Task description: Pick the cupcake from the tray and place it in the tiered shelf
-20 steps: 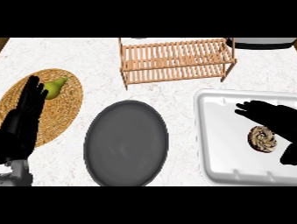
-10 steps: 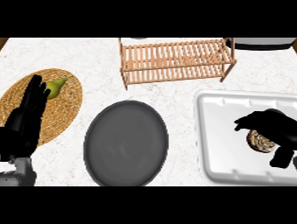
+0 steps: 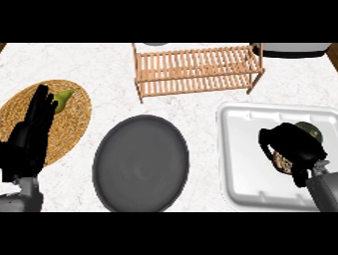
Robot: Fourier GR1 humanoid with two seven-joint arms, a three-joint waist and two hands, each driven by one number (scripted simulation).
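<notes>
The small brown cupcake with a dark speckled top (image 3: 282, 160) sits inside the white square tray with raised rim (image 3: 234, 149), toward the tray's right half, and only a sliver of it shows, because the robot's black right hand (image 3: 295, 145) is curled over and around it, fingers and thumb wrapped about its sides. A dark greenish rounded patch peeks out at the upper edge of that hand; whether it belongs to the cupcake cannot be told. The grey right forearm (image 3: 332, 190) enters from the lower right corner and lies over the tray's lower right part. The tray rests on the white marbled desk (image 3: 105, 64) at the right side. Just to the tray's left lies a dark grey round plate (image 3: 140, 163), near the tray but apart from it. Above both, toward the far edge of the desk, stands the light wooden slatted tiered shelf (image 3: 199, 69), well apart from the cupcake. At the far left a round woven straw mat (image 3: 17, 114) carries a small yellow-green fruit-like item (image 3: 64, 97) near its upper edge. The black left hand (image 3: 30, 130) shows over this mat with its fingers straight and pointing up, resting open and holding nothing. A white and dark rounded object (image 3: 293, 49) sits at the upper right edge of the desk, only partly in view.
</notes>
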